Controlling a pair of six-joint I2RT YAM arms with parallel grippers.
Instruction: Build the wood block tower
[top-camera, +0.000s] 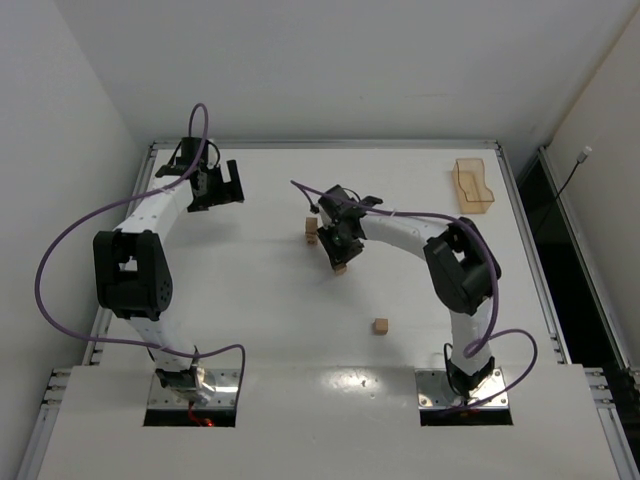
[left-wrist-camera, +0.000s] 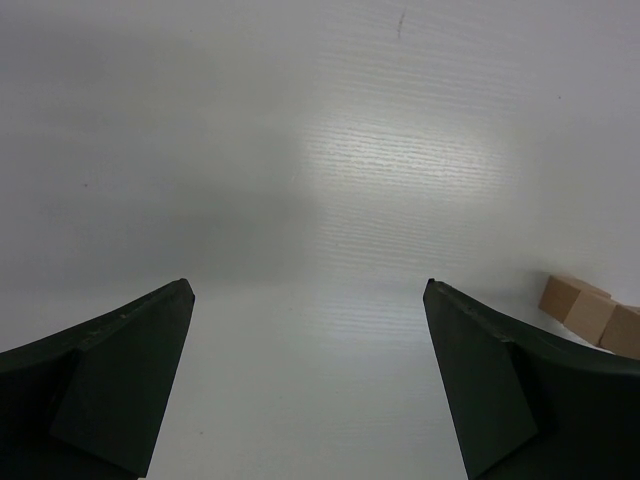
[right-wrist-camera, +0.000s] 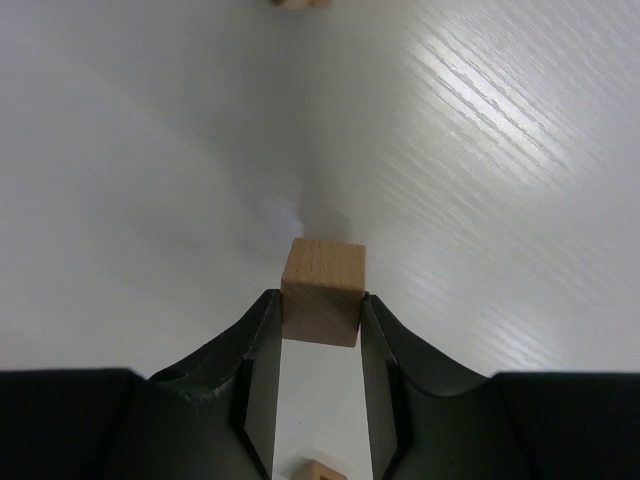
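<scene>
The right jaws are closed on a cube (right-wrist-camera: 322, 290), touching its two sides, near the middle of the desk (top-camera: 250, 300). Whether the cube rests on the desk or hangs just off it I cannot tell. Just to its left and a little farther back stands the tower (top-camera: 311, 232), which from above seems two cubes high. A fourth cube (top-camera: 380, 325) lies alone nearer the desk's near edge, well apart from the others. The left jaws stand wide open over bare desk at the far left, holding nothing. Tan cubes show at the right edge of the left wrist view. An orange tray (top-camera: 473, 185) sits in the far right corner.
</scene>
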